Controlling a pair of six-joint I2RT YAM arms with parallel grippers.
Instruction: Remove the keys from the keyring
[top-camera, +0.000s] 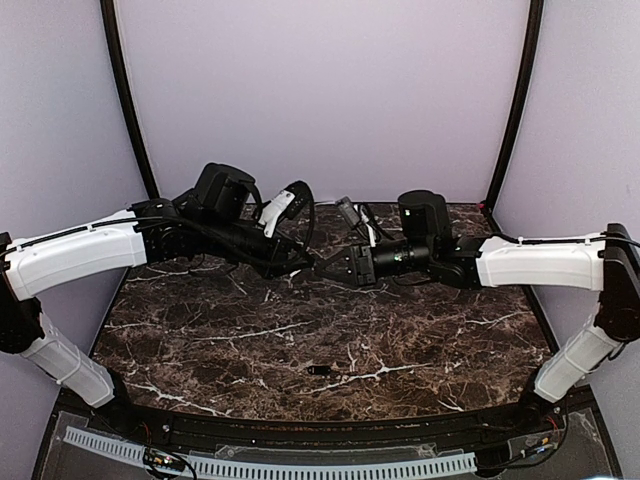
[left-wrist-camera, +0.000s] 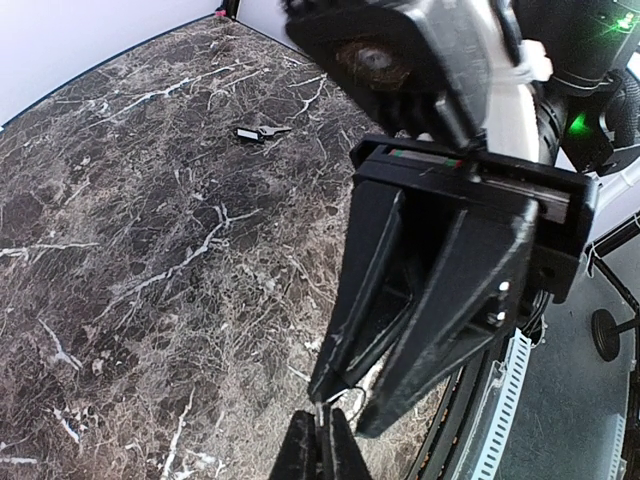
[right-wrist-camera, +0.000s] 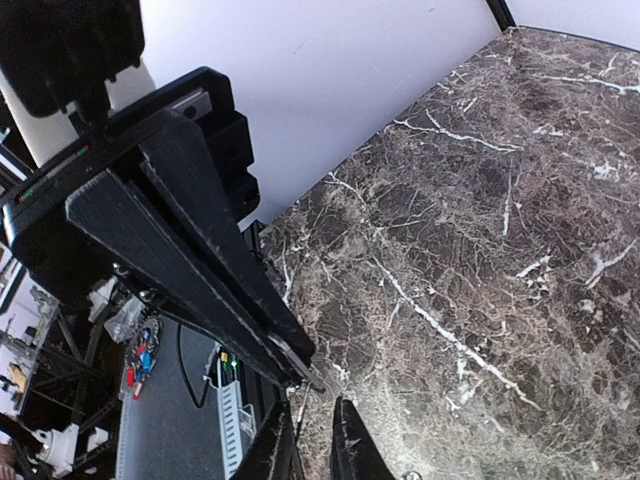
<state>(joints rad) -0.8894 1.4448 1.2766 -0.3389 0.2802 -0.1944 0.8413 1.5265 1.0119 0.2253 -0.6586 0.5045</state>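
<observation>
My two grippers meet tip to tip above the back middle of the marble table. The left gripper is shut on a thin silvery piece joined to the wire keyring. I cannot tell whether that piece is a key or the ring's edge. The right gripper stands narrowly open, its fingers straddling the ring, with the thin metal close to its left finger. In the top view the left gripper and right gripper nearly touch. One dark key with a silvery blade lies loose on the table.
Both forearms and their cables crowd the back of the table. A black rim and a white slotted cable duct run along the near edge. Lilac walls enclose the back and sides.
</observation>
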